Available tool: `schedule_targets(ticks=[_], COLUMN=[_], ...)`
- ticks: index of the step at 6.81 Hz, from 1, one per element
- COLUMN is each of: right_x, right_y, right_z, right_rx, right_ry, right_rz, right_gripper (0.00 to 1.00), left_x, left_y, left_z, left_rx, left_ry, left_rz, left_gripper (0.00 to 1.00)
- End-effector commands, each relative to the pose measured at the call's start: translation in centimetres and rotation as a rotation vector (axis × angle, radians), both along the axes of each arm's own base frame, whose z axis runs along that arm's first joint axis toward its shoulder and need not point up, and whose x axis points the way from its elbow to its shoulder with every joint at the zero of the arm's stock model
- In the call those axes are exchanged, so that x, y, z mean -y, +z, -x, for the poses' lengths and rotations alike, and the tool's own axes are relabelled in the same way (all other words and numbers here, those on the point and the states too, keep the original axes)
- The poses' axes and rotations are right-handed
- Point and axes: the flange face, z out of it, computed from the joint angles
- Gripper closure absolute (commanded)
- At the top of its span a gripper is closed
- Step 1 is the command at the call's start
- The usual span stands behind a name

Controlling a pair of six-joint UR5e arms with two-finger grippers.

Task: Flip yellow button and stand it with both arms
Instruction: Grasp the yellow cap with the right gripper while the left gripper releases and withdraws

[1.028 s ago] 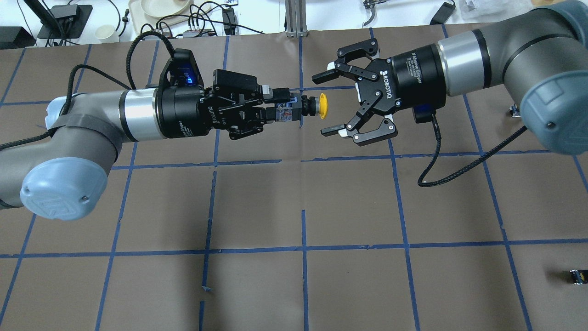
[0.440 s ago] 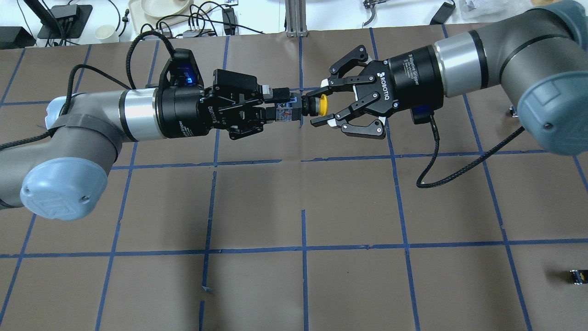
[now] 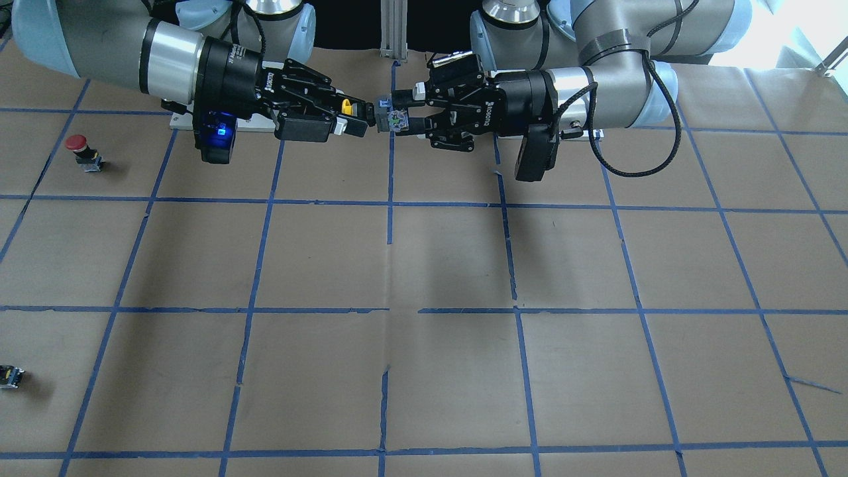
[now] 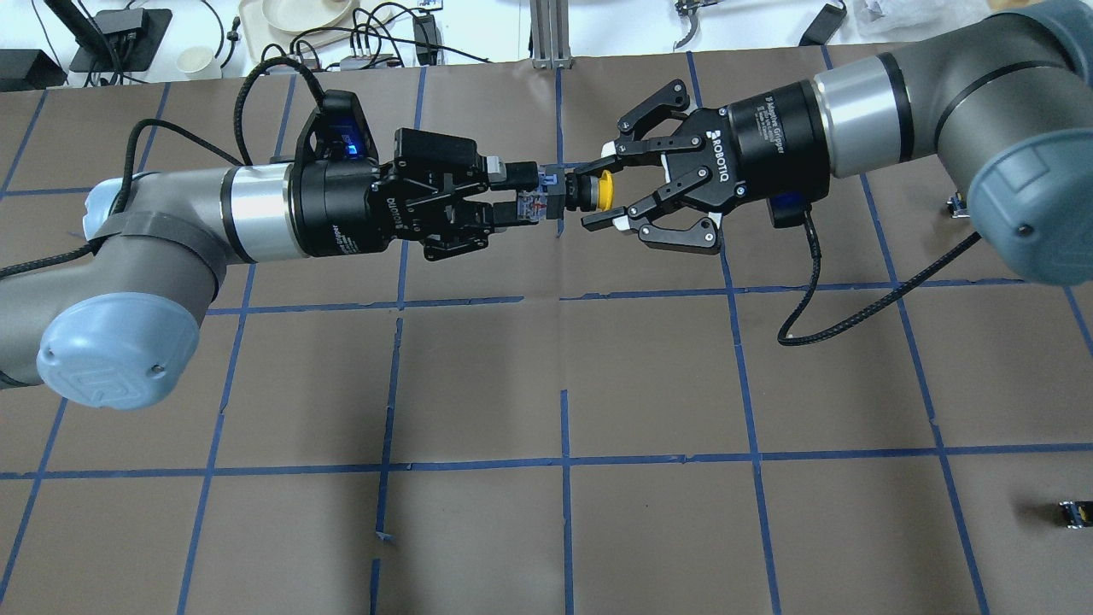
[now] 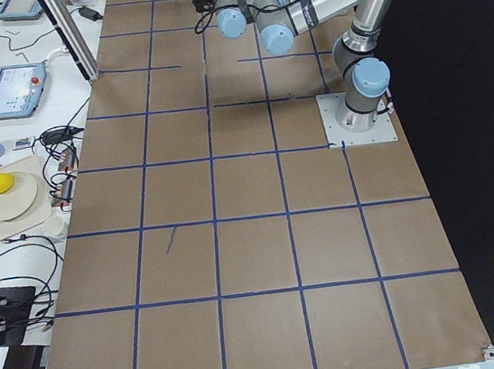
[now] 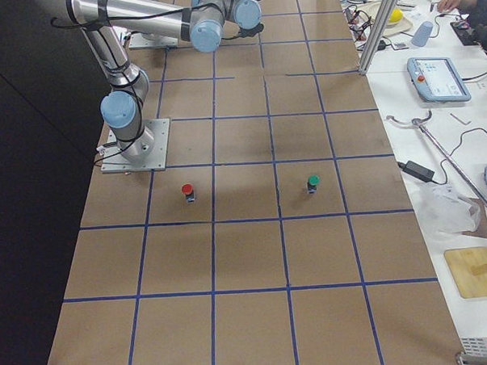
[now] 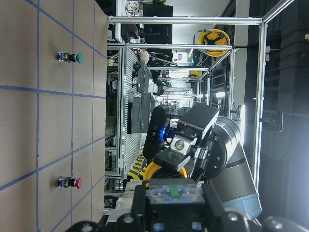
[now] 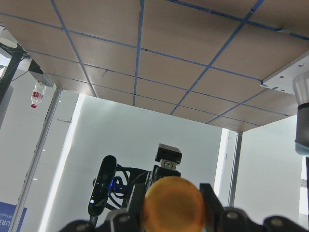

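Note:
The yellow button [image 4: 604, 190] is held level above the table, its yellow cap pointing at my right arm. My left gripper [image 4: 531, 195] is shut on its black-and-grey block body. My right gripper [image 4: 592, 196] has its fingers against both sides of the cap and collar. In the front view the right gripper [image 3: 358, 116] is on the view's left and the left gripper [image 3: 401, 119] on its right, with the button [image 3: 345, 104] between them. The left wrist view shows the body and cap [image 7: 157, 170] from behind. The right wrist view shows the cap [image 8: 174, 203] face on.
A red-capped button [image 3: 78, 142] stands on the brown paper on the robot's right. A green-capped button [image 6: 313, 182] stands beside it, farther from the robot. Blue tape lines grid the table.
My right gripper has moved left over the yellow cap and its jaws have narrowed from wide open onto it. My left gripper has not moved.

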Motion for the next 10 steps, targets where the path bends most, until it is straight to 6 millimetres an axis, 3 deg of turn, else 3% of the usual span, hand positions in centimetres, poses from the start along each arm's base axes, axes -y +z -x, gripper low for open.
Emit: schedule_targets(ticks=[1,2,4,6,8,9,10], right_x=[0.3,0.6,1.3,0.4,-0.6,-0.9,-0.8], right_y=[0.1,-0.1,-0.6,-3.1,-4.4,-4.9,-5.1], right_z=[0.6,1.3,5.1,7.1,9.3,12.7,17.1], right_rx=[-0.005,-0.031,-0.183,-0.442,-0.612,-0.694,-0.707], right_ry=[-0.019,-0.024,-0.017,0.249,0.627,0.86,0.987], right_rz=[-0.016,-0.01,0.077,0.272,0.514,0.608,0.686], right_gripper=[0.8,0.81,0.81,0.8,0.84,0.88,0.88], left_x=[0.1,0.3,0.6,1.6,3.4,4.2,4.7], left_y=[0.1,0.4,-0.1,-1.9,-1.2,-0.7,0.4], left_z=[0.0,-0.2,-1.0,-2.8,-5.1,-6.4,-8.1], left_rx=[0.001,0.005,0.136,0.354,0.564,0.706,0.939], left_ry=[0.0,0.003,-0.017,-0.051,-0.069,-0.088,-0.102], left_rz=[-0.016,-0.007,-0.004,-0.018,0.002,0.001,0.0], left_gripper=[0.05,0.05,0.05,0.05,0.05,0.05,0.04])
